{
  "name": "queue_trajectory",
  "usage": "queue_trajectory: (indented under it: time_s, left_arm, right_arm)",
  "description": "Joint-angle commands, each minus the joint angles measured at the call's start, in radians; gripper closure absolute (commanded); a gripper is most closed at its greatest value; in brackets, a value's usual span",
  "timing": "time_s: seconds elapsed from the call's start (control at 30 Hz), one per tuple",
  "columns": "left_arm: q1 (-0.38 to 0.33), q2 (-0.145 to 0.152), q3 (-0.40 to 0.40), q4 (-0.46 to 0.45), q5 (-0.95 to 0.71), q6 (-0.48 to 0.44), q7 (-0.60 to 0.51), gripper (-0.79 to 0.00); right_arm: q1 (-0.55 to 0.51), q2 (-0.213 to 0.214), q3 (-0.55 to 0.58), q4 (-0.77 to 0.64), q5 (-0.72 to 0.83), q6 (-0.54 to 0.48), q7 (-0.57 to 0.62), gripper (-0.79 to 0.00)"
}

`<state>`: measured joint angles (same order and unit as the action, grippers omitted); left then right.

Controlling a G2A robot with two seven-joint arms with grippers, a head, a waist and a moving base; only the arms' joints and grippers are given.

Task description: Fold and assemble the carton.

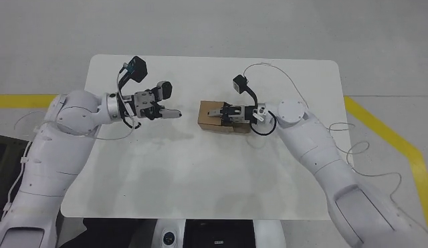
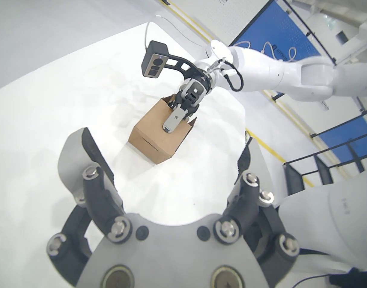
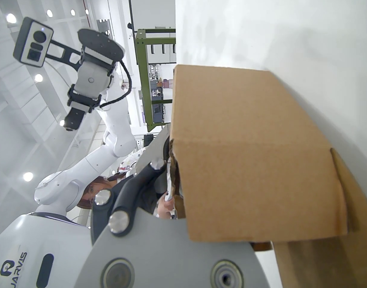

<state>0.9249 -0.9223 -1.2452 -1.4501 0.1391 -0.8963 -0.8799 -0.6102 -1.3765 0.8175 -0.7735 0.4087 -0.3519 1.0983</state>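
The carton (image 1: 224,117) hangs mid-frame above the surface (image 1: 200,181), my right jaws clamped on its wall at the open end. Left jaws gape empty, left of it. I judge we're flap-folding; next, the left must close in.

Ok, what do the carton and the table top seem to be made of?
The carton looks like brown cardboard, matte and plain on the faces that show: raw cut edges and sharp fold creases are visible. The table top is smooth, white and matte; laminate or painted board, I cannot tell which.
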Motion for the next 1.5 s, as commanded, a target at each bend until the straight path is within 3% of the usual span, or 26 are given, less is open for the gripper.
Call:
queue_trajectory:
  time_s: [0.0,0.17,0.4,0.67,0.97,1.23,1.47]
  left_arm:
    - [-0.004,-0.002,0.007,0.006,0.062,-0.041,0.035,-0.785]
    - [-0.009,-0.012,0.012,0.003,0.274,-0.116,0.164,-0.785]
    - [-0.008,-0.017,0.060,-0.030,0.563,-0.116,0.330,-0.785]
    - [-0.055,-0.004,0.137,-0.001,0.845,-0.116,0.562,-0.785]
    - [-0.135,-0.006,0.262,0.106,1.104,-0.116,0.835,-0.785]
    - [-0.208,-0.034,0.362,0.170,1.130,-0.116,0.931,-0.785]
    - [-0.235,-0.047,0.397,0.193,1.109,-0.116,0.943,-0.785]
  right_arm:
    - [0.006,-0.004,-0.003,0.018,0.003,-0.005,0.001,-0.028]
    - [0.020,-0.013,-0.004,0.048,0.009,-0.015,0.008,-0.243]
    - [0.024,-0.016,0.005,0.059,0.006,-0.024,0.017,-0.302]
    - [0.017,0.005,0.055,0.024,-0.006,-0.048,0.028,-0.308]
    - [-0.035,0.060,0.149,-0.087,-0.101,-0.010,0.003,-0.308]
    - [-0.135,0.107,0.230,-0.261,-0.184,0.068,-0.016,-0.308]
    - [-0.118,0.087,0.164,-0.256,-0.167,0.093,-0.004,-0.296]
